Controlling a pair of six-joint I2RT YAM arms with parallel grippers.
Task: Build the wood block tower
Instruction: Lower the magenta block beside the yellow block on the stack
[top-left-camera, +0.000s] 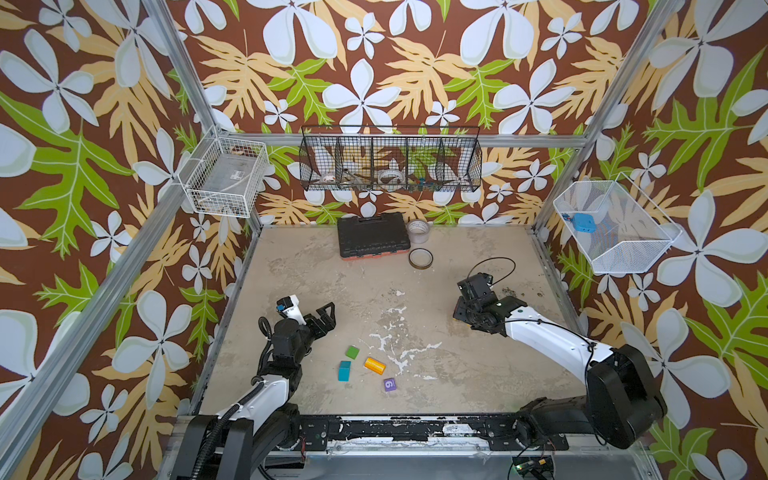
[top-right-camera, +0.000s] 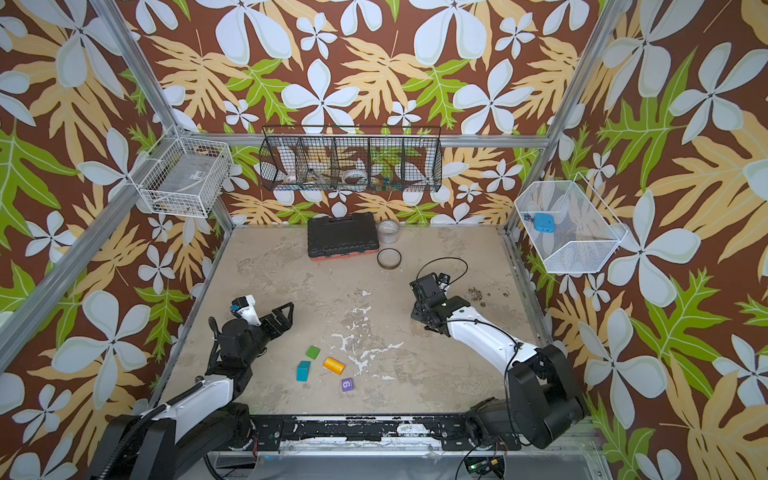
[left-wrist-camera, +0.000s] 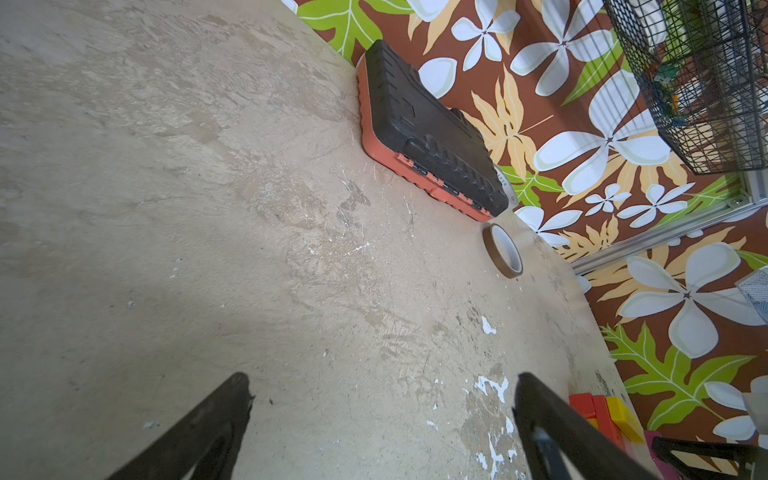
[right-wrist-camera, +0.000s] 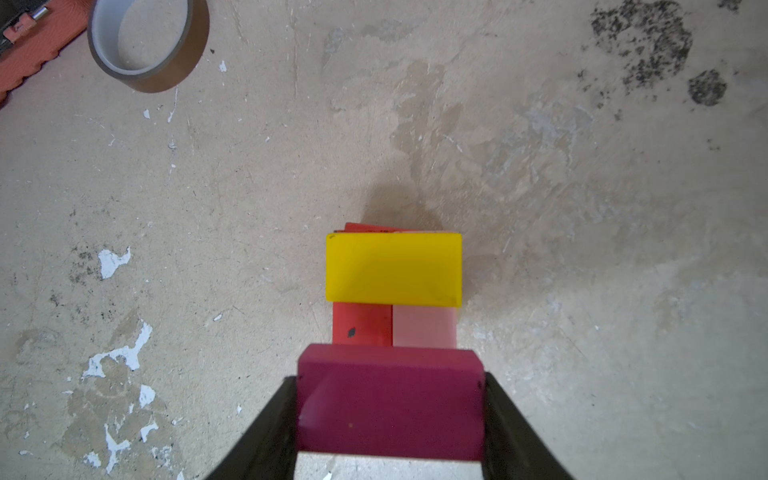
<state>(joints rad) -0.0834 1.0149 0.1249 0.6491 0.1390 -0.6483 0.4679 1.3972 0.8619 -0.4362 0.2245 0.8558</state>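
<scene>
My right gripper (right-wrist-camera: 390, 380) is shut on a magenta block (right-wrist-camera: 390, 407), its jaws pressing the block's two ends. Just beyond it stands the tower: a yellow block (right-wrist-camera: 394, 268) lies across a red block (right-wrist-camera: 361, 324) and a pink block (right-wrist-camera: 424, 326). Whether the magenta block touches the tower I cannot tell. In both top views the right gripper (top-left-camera: 461, 313) (top-right-camera: 417, 311) hides the tower. A green block (top-left-camera: 352, 352), an orange cylinder (top-left-camera: 374, 365), a teal block (top-left-camera: 344, 370) and a purple cube (top-left-camera: 390, 384) lie loose at the front. My left gripper (top-left-camera: 328, 313) (left-wrist-camera: 382, 399) hangs open and empty behind them.
A black tool case (top-left-camera: 371, 235) lies at the back wall, with a white tape roll (top-left-camera: 418, 231) and a brown tape roll (top-left-camera: 420, 258) beside it. Wire baskets hang on the left (top-left-camera: 224, 178), back (top-left-camera: 390, 160) and right (top-left-camera: 615, 226) walls.
</scene>
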